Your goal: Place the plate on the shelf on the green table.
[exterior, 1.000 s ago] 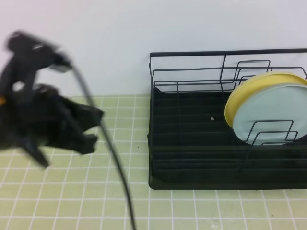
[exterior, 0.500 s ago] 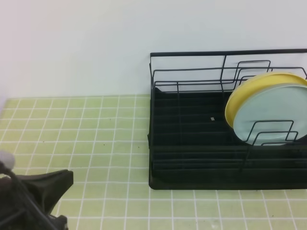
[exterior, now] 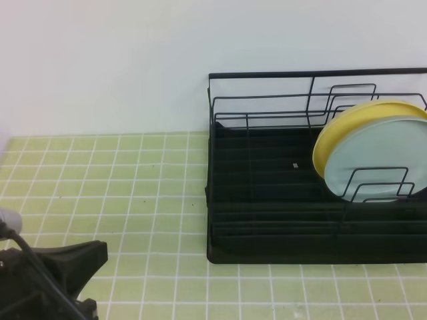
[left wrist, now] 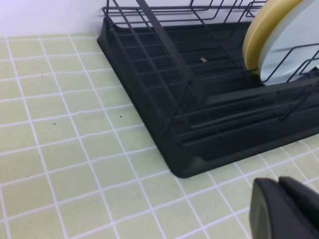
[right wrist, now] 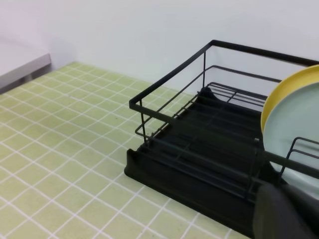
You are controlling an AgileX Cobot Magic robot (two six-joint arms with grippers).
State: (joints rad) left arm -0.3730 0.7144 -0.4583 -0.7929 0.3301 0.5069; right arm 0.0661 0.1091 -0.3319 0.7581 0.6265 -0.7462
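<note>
The left arm's black gripper (exterior: 67, 273) sits low in the bottom-left corner of the exterior high view, having dropped out of the raised, blurred position it held a second ago and shifted only slightly since half a second ago. Whether its fingers are open or closed cannot be told; the left wrist view shows only a dark rounded tip (left wrist: 286, 209) at its lower edge. The right gripper (right wrist: 284, 214) shows only as a dark rounded mass at the lower right of its own wrist view, its fingers' state equally unclear. The pale blue-mint plate (exterior: 377, 160), smooth and round with a shallow rim, stands on edge among the upright wire dividers at the right end of the black wire dish rack (exterior: 267, 193), unchanged, leaning against a yellow plate (exterior: 333, 137) directly behind it. The rack's solid black tray base rests on the tabletop (exterior: 133, 173) of small yellow-green square tiles with white grout.
</note>
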